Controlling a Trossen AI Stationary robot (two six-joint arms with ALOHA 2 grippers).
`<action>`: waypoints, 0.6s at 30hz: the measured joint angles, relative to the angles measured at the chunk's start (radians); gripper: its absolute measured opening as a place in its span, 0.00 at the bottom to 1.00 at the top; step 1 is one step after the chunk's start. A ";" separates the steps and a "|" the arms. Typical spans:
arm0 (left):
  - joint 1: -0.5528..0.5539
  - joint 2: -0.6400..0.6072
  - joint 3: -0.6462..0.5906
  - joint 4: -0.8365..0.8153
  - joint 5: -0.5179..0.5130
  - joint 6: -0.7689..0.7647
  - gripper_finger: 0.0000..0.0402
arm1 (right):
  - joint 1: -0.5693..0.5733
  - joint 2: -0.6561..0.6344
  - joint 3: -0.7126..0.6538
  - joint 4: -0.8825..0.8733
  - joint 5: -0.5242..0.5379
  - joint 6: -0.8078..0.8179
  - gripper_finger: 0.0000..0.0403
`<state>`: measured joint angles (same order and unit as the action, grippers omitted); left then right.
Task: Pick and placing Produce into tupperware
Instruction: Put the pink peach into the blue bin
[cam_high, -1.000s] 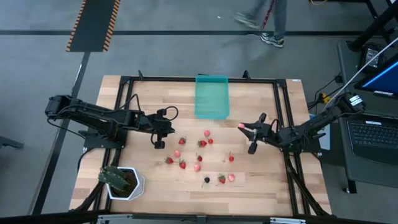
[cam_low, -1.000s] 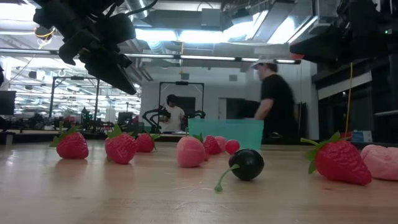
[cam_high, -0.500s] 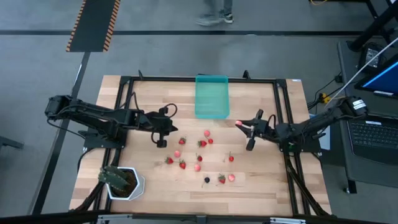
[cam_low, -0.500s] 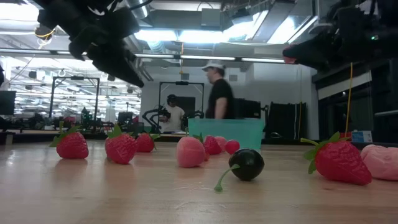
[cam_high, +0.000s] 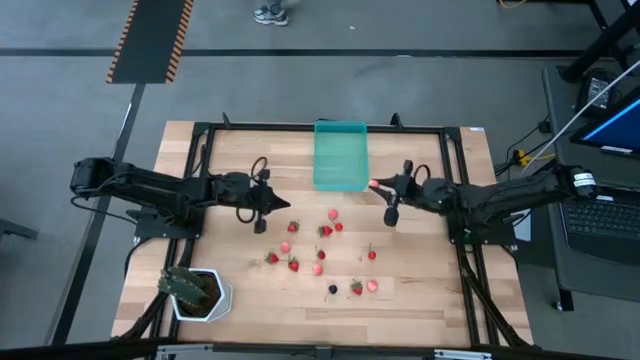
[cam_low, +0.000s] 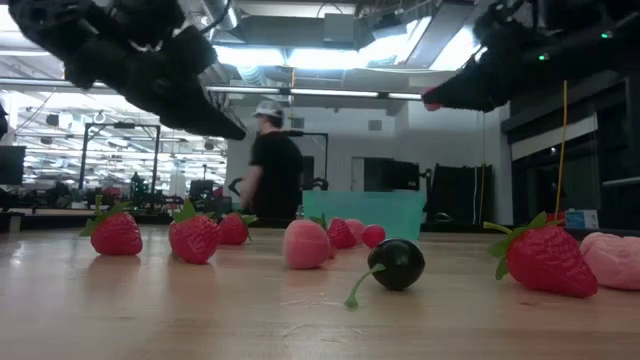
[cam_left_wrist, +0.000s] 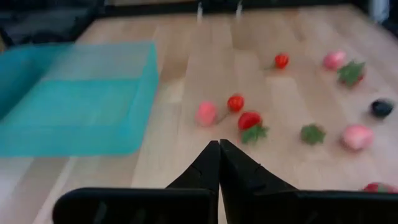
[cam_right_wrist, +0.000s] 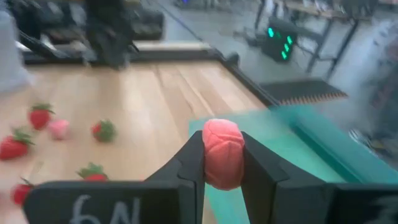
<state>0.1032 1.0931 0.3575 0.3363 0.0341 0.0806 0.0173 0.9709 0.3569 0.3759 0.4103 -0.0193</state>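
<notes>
The teal tupperware stands at the table's far middle, also in the left wrist view and the right wrist view. Several red and pink fruits and a dark berry lie on the wood nearer than it. My right gripper is shut on a pink fruit, just right of the tupperware's near right corner. My left gripper hovers shut and empty above the table, left of the fruits. My right gripper pinches the pink fruit by its two sides between its two fingers. The fingers lie almost level and come from the table's right. The fruit is lifted clear of the table.
A white pot with a green plant stands at the near left corner. A black frame runs round the table's edges. In the low view a person walks in the room beyond the table.
My right gripper has carried the pink fruit toward the table's left and far side, to the tupperware's near right corner. My left gripper has tipped up to a shallower downward slant, toward the fruits. The person in the background has walked across.
</notes>
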 joint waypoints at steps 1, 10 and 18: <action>0.004 -0.009 -0.014 0.035 0.014 0.000 0.00 | -0.014 0.006 0.012 -0.027 -0.012 0.009 0.18; 0.017 -0.102 -0.082 0.100 0.047 -0.001 0.01 | -0.127 0.120 0.096 -0.037 -0.140 -0.015 0.18; 0.017 -0.146 -0.126 0.131 0.047 -0.008 0.01 | -0.251 0.298 0.204 -0.040 -0.311 -0.039 0.18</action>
<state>0.1207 0.9473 0.2316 0.4677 0.0807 0.0723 -0.2336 1.2689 0.5606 0.3358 0.0995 -0.0579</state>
